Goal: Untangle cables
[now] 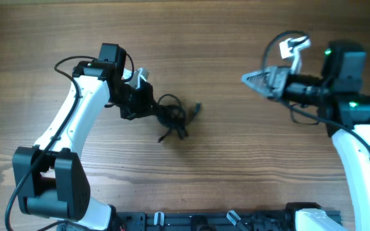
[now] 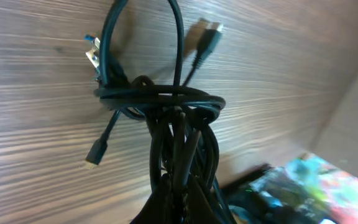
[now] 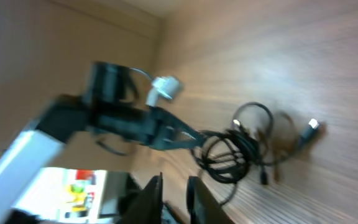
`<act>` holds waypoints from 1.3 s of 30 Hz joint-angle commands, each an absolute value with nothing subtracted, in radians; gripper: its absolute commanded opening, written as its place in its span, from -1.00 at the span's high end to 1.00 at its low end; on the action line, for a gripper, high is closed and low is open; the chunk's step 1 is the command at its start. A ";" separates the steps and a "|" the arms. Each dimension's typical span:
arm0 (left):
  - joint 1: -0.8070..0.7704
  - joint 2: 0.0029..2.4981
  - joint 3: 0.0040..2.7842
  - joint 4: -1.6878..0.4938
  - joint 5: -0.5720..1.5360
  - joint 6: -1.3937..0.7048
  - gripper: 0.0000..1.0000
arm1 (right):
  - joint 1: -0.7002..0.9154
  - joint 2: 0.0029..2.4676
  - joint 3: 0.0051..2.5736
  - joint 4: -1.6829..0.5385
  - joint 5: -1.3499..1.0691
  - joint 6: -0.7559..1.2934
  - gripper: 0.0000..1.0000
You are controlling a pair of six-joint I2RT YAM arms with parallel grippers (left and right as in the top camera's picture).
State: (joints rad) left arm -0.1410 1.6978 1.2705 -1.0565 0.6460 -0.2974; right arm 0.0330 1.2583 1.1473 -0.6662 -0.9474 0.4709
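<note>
The cables (image 1: pixel 172 115) are a knotted bundle of thin black cords held up a little left of the table's middle. One plug (image 1: pixel 198 107) sticks out to the right. My left gripper (image 1: pixel 148 106) is shut on the bundle's left side. In the left wrist view the cables (image 2: pixel 166 99) run up from between my fingers, and my left gripper (image 2: pixel 179 199) is clamped on several strands. Loose plugs (image 2: pixel 209 34) poke out of the knot. My right gripper (image 1: pixel 246 78) hovers far to the right, apart from the cables (image 3: pixel 235 149). In its own wrist view my right gripper (image 3: pixel 174 190) stands slightly open and holds nothing.
A black base rail (image 1: pixel 223 221) runs along the table's front edge between the two arm mounts. The left arm (image 3: pixel 135 124) reaches in across the right wrist view. A colourful blurred object (image 2: pixel 316 186) lies beyond the table edge.
</note>
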 commanded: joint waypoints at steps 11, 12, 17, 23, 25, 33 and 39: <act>-0.157 1.687 1.276 -1.048 0.658 -0.662 -0.90 | 0.226 1.261 1.151 -0.757 -0.591 0.395 0.17; -0.163 1.687 1.276 -1.048 0.614 -0.662 -1.00 | 0.226 1.261 1.151 -0.758 -0.591 0.395 0.17; -0.223 1.687 1.276 -1.053 0.255 -0.659 -1.00 | 0.226 1.271 1.151 -0.758 -0.591 0.395 0.14; -0.236 1.687 1.275 -1.037 0.020 -0.601 -0.89 | 0.226 1.303 1.151 -0.769 -0.591 0.391 0.05; -0.213 1.687 1.275 -1.013 0.041 -0.532 -0.83 | 0.226 1.319 1.151 -0.773 -0.591 0.384 0.03; -0.033 1.687 1.276 -0.938 0.364 -0.339 -0.79 | 0.226 1.345 1.151 -0.774 -0.591 0.364 0.02; 0.031 1.687 1.275 -1.087 0.339 -0.292 -0.77 | 0.235 1.346 1.151 -0.775 -0.654 0.280 -0.04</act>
State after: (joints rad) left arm 0.0200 1.6978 1.2709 -1.0595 0.3244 -0.3405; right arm 0.2222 1.3361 1.1469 -0.7784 -0.6025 0.3607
